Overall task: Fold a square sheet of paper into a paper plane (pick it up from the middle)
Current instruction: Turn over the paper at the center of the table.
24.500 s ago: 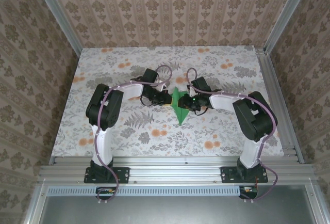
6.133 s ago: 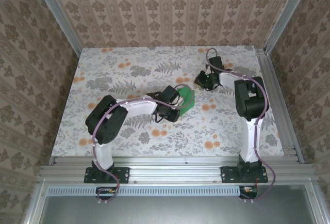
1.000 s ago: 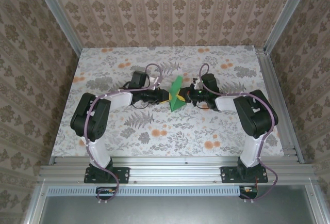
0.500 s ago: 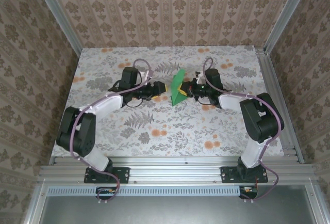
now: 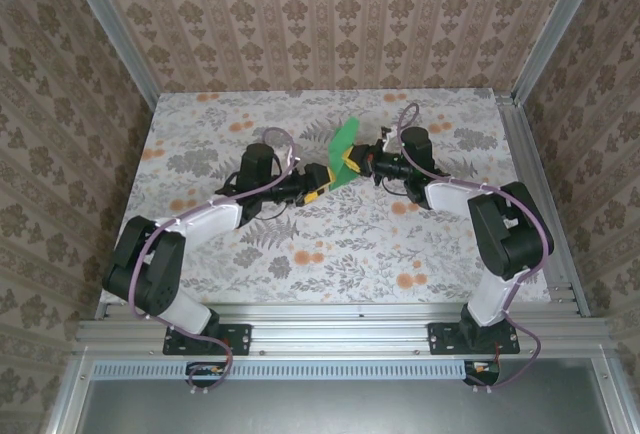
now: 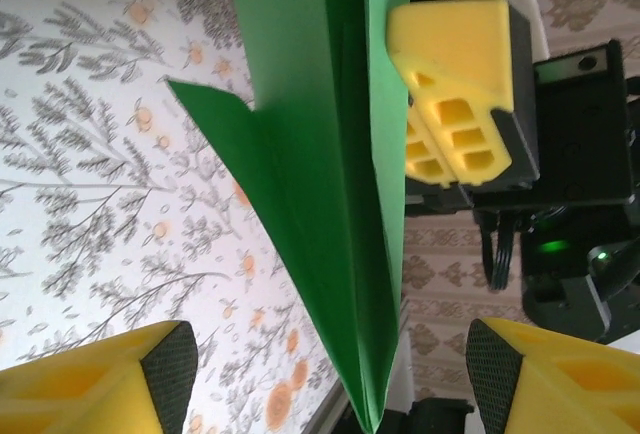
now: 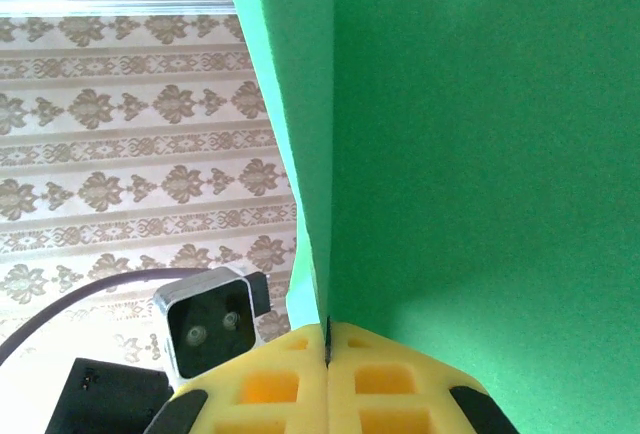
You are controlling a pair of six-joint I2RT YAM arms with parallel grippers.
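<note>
Tabletop (image 5: 350, 249): grey-orange floral | walls (image 5: 330, 14): beige damask | paper plane (image 5: 343, 152): aloft mid-table

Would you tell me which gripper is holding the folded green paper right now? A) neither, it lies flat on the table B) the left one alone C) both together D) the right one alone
D: the right gripper is pinched shut on the edge of the folded green paper, while the left gripper stands open, its fingers clear of the paper.

Floral tabletop (image 5: 380, 254); patterned wallpaper walls (image 5: 320, 24); aluminium frame rail (image 5: 340, 332) along near edge.
</note>
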